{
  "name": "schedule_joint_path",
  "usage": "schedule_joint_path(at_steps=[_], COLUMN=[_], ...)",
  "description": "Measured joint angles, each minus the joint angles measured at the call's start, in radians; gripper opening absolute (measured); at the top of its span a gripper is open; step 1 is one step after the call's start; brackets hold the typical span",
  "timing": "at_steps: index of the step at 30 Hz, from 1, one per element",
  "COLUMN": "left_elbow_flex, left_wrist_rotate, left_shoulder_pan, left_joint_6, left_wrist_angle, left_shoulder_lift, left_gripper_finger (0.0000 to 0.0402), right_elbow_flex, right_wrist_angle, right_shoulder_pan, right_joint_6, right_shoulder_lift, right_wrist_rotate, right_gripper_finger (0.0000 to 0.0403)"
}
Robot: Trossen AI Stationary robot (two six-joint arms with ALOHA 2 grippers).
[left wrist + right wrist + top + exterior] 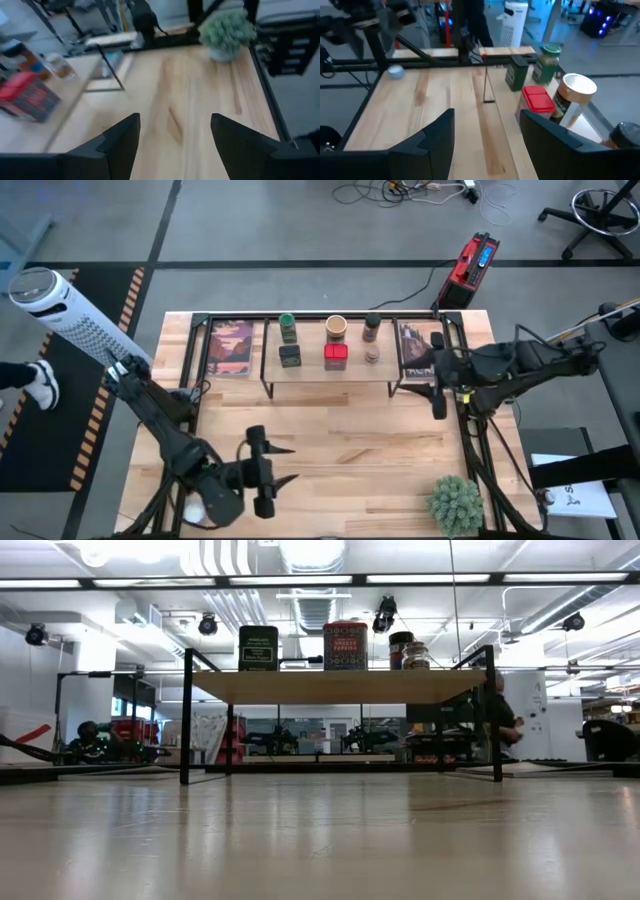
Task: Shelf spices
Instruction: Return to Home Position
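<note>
The shelf [330, 370] stands at the table's far middle on thin black legs. Six spices stand on it: a green-lidded jar [288, 326], a black box [290, 356], a tan round jar [336, 328], a red square tin [336, 356], a dark-capped brown bottle [372, 328] and a tiny clear jar [372, 354]. The low view shows the shelf [340, 686] with the black box [258, 648] and red tin [345, 645] on top. My left gripper [278, 465] is open and empty over the near left table. My right gripper [438, 392] is open and empty beside the shelf's right end.
Two flat picture cards [232, 348] [418, 345] flank the shelf. A green spiky plant [455, 502] sits at the near right corner. A small white round object [195, 510] lies by the left arm's base. Bare tabletop [360, 440] lies between the shelf and the near edge.
</note>
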Motion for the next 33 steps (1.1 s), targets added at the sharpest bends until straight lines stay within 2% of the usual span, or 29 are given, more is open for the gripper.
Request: schedule_joint_path(at_steps=[3,8,12,17,25,28,31,33], left_elbow_flex=[0.000,0.000,0.000,0.000,0.000,0.000,0.000,0.000], left_wrist_rotate=[-0.031,0.070,0.071,0.016,0.006,-0.049,-0.142,-0.164], left_shoulder_pan=[-0.012,-0.008,-0.008,-0.007,-0.005,-0.001,0.021,0.042], left_joint_6=[0.009,0.015,0.060,0.125,0.175,0.191,0.304,0.394], left_wrist_angle=[-0.002,-0.007,-0.017,0.006,0.034,0.100,0.244,0.354], left_shoulder_lift=[-0.042,-0.124,-0.161,-0.191,-0.228,-0.230,-0.219,-0.211], left_gripper_finger=[0.0232,0.0232,0.0233,0.0231,0.0232,0.0231,0.0232,0.0234], right_elbow_flex=[-0.084,-0.172,-0.221,-0.239,-0.233,-0.233,-0.233,-0.233], right_wrist_angle=[0.037,0.028,-0.003,-0.024,-0.024,-0.024,-0.024,-0.024], right_shoulder_pan=[0.012,0.013,0.012,0.012,0.012,0.012,0.012,0.012], right_joint_6=[-0.004,0.046,0.078,0.119,0.110,0.110,0.109,0.111], right_shoulder_lift=[-0.078,-0.182,-0.238,-0.269,-0.265,-0.264,-0.264,-0.264], right_wrist_rotate=[0.002,-0.001,-0.006,-0.005,-0.005,-0.005,-0.005,-0.005], right_gripper_finger=[0.0201,0.0199,0.0200,0.0207,0.0219,0.0223,0.0227,0.0229])
